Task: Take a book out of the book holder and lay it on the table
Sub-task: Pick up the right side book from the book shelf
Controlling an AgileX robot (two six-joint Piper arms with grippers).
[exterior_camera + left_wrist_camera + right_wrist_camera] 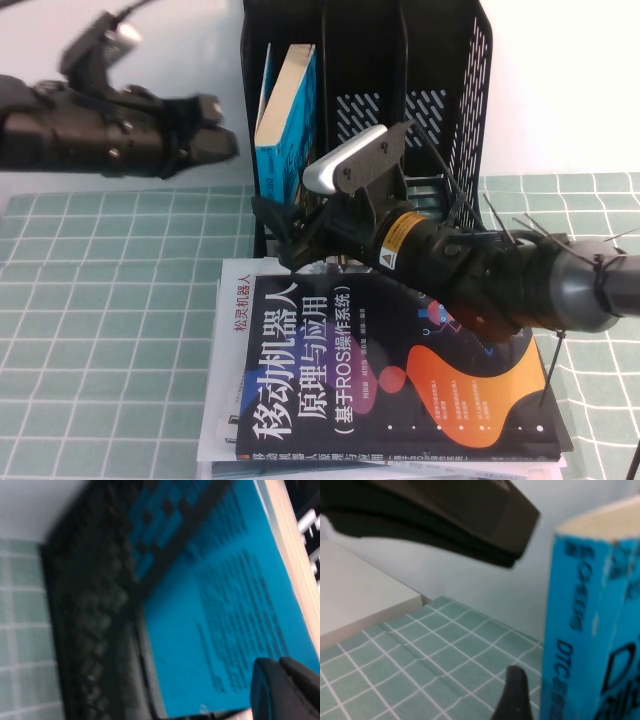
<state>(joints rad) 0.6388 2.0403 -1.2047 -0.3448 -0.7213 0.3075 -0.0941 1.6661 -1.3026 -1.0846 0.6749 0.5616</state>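
Mint-green gridded cloth covers the table (100, 290), with the black book holder (440, 60) at the top centre of the high view and the blue book (290, 110) upright in its left slot. At frame centre the right gripper (300, 225) reaches in low at the slot's front beside the book, jaws spread wide, gripping nothing. The left gripper (215, 135) hovers at upper left beside the rack; its jaws are shut. This looks like the approach; next it must close on the book's spine. The black book (390, 380) lies in front, and the arm hides the rack's base.
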